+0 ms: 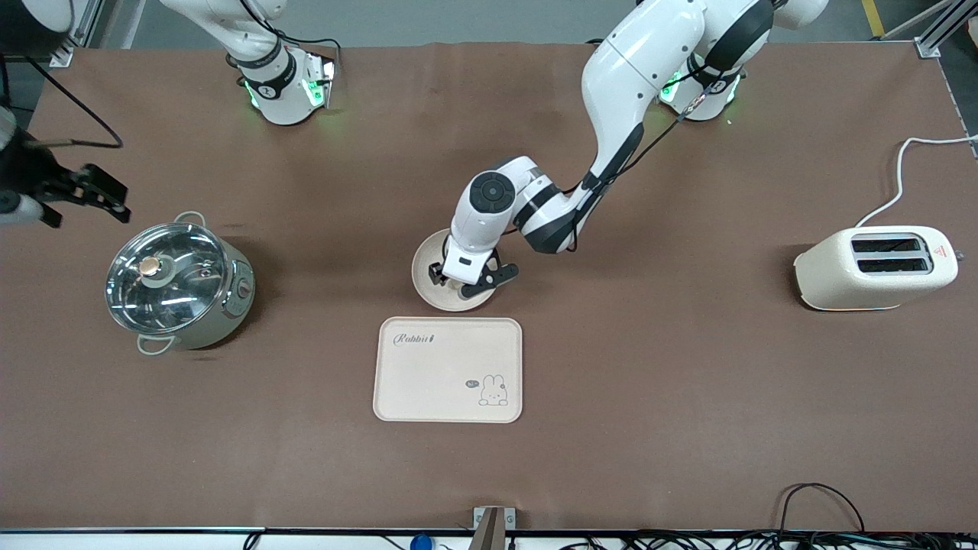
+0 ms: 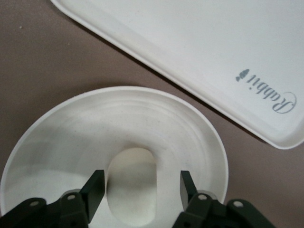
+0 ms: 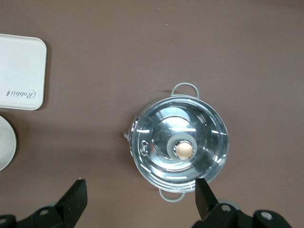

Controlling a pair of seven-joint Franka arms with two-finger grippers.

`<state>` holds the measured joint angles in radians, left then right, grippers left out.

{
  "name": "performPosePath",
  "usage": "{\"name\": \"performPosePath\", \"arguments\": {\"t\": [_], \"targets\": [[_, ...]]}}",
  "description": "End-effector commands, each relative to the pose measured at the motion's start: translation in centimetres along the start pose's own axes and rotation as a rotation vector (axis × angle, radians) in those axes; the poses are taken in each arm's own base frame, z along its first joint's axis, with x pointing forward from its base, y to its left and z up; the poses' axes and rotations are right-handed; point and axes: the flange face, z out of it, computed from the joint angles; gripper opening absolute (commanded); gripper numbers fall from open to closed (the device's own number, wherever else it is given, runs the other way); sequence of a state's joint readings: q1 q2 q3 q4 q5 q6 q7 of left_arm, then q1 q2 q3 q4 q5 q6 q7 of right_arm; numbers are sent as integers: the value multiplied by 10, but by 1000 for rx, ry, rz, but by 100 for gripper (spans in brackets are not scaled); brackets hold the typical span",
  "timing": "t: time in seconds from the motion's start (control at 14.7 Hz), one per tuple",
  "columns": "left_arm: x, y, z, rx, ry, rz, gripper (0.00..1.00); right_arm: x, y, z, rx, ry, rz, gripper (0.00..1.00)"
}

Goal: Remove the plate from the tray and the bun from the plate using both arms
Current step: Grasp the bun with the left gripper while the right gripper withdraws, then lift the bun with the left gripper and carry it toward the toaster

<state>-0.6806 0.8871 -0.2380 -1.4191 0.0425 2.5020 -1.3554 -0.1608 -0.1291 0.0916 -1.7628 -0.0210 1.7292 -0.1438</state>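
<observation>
The round cream plate [image 1: 428,267] lies on the table mid-way along, just farther from the front camera than the rabbit tray. In the left wrist view the plate [image 2: 95,123] holds the pale bun [image 2: 133,185] near its middle. My left gripper [image 1: 458,284] is low over the plate, and this left gripper [image 2: 141,183] stands open astride the bun. One finger is close against the bun's side and a gap shows at the other. My right gripper [image 1: 114,200] waits open in the air near the pot at the right arm's end, the same right gripper [image 3: 141,185] holding nothing.
The cream rabbit tray [image 1: 447,367] lies nearer the front camera than the plate, almost touching it. A steel pot with a glass lid [image 1: 179,286] stands toward the right arm's end. A cream toaster [image 1: 875,267] with its cord stands toward the left arm's end.
</observation>
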Motion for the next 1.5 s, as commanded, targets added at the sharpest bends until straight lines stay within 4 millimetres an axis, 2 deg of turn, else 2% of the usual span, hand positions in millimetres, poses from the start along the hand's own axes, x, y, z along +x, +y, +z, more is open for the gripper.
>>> {"name": "performPosePath", "arguments": {"t": [0.0, 0.14, 0.34, 0.41, 0.48, 0.54, 0.61, 0.82, 0.95, 1.16, 1.22, 1.29, 1.36, 1.43], "targets": [[0, 3, 4, -6, 18, 2, 63, -11, 13, -59, -23, 21, 0, 100], [-2, 3, 4, -5, 17, 4, 50, -13, 17, -77, -29, 42, 12, 100], [-5, 1, 7, 11, 13, 7, 22, -10, 8, -99, -32, 87, 6, 100], [-5, -2, 8, 27, 11, 6, 16, -9, 7, -99, -26, 88, 1, 100], [-6, -4, 9, 57, 6, 7, 12, -7, 6, -96, -15, 79, -3, 100], [-4, -3, 2, 74, 5, 5, 9, -6, -5, -94, -9, 70, -20, 100], [-2, -1, -6, 81, 7, 4, 8, -6, -37, -94, -9, 47, -79, 100], [8, 7, -46, 83, 24, 0, 7, -10, -33, -92, 8, 19, -28, 100], [45, 8, -85, 58, 76, -21, 7, -11, -27, -93, 4, 21, -38, 100], [101, -6, -130, 96, 186, -9, 7, -12, -6, -91, -4, 19, -12, 100], [122, -15, -141, 113, 202, -24, 7, -8, -3, -85, -6, 20, -2, 100], [141, -25, -150, 129, 205, -44, 7, 9, -2, -69, -11, 24, -5, 100], [168, -40, -157, 154, 206, -84, 7, 15, -1, -65, -13, 41, -5, 100], [182, -52, -157, 190, 198, -110, 6, 16, 0, -65, -13, 42, -4, 100]]}}
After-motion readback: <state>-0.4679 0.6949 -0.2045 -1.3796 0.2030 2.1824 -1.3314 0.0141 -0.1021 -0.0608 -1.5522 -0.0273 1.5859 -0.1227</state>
